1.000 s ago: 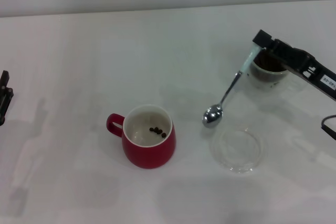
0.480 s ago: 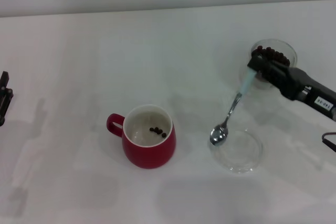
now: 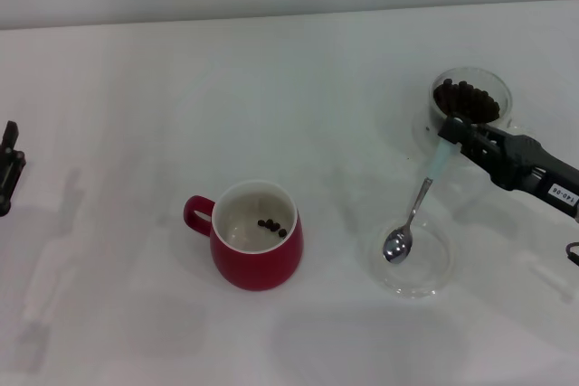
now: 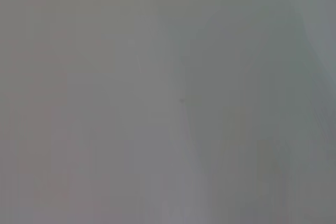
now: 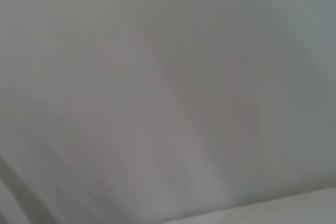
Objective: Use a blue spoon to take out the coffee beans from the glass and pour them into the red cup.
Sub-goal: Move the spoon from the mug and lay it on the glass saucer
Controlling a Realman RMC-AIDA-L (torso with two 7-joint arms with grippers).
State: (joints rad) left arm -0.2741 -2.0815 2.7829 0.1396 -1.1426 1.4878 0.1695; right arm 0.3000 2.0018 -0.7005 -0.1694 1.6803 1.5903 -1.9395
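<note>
My right gripper (image 3: 450, 129) is shut on the pale blue handle of the blue spoon (image 3: 418, 207), which hangs down with its empty metal bowl over the flat clear round dish (image 3: 408, 260). The glass (image 3: 469, 106), full of coffee beans (image 3: 466, 99), stands just behind the gripper at the back right. The red cup (image 3: 256, 234) stands in the middle with four coffee beans (image 3: 270, 225) in its white inside. My left gripper (image 3: 7, 169) is parked at the far left edge. Both wrist views show only plain blurred grey.
The white table (image 3: 181, 88) is bare between the red cup and the left arm and along the back. The right arm's black body (image 3: 529, 166) reaches in from the right edge.
My right gripper has moved toward the front and right with the spoon, uncovering the glass. The spoon's bowl has gone from beside the dish to over it.
</note>
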